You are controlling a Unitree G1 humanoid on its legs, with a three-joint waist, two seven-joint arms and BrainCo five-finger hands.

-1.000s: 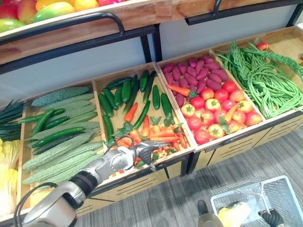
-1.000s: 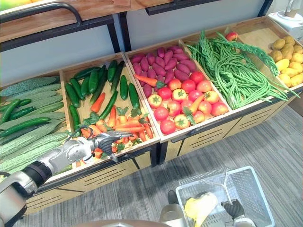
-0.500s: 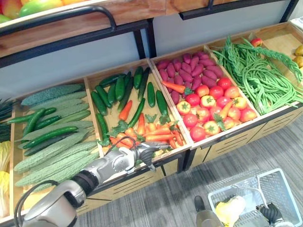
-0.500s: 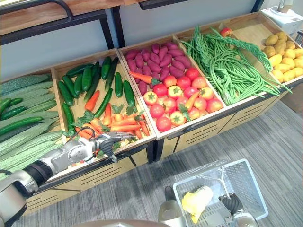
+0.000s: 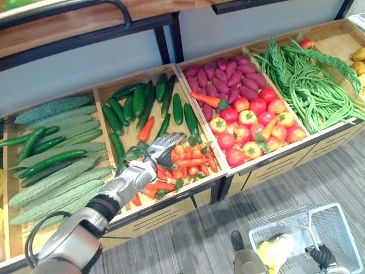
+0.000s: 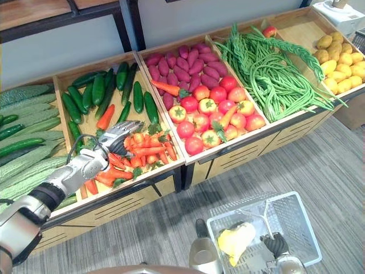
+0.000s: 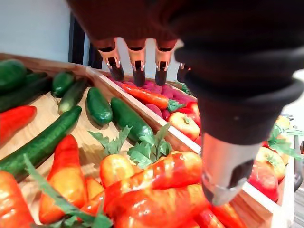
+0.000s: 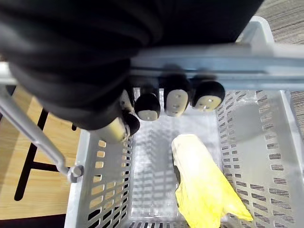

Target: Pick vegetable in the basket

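A pile of orange carrots (image 5: 191, 160) with green tops fills the front of the middle wooden bin (image 6: 165, 171). My left hand (image 5: 162, 147) hovers just over the pile's left part, open, with straight fingers (image 7: 137, 66) and the thumb (image 7: 228, 175) above the carrots (image 7: 156, 190); it holds nothing. Down at the lower right hangs a grey plastic basket (image 6: 296, 217) with a yellow leafy vegetable (image 8: 204, 190) inside. My right hand (image 6: 274, 245) is shut on the basket's metal handle (image 8: 204, 66).
Dark cucumbers (image 5: 137, 103) lie behind the carrots. Bitter gourds (image 5: 57, 177) fill the left bin. Tomatoes (image 5: 251, 125) and purple sweet potatoes (image 5: 228, 80) share the bin to the right, then long green beans (image 5: 308, 85) and potatoes (image 6: 339, 63). Grey carpet lies below.
My left hand has moved from the bin's front edge up and back over the carrot pile. The camera has shifted; the basket stays in my right hand.
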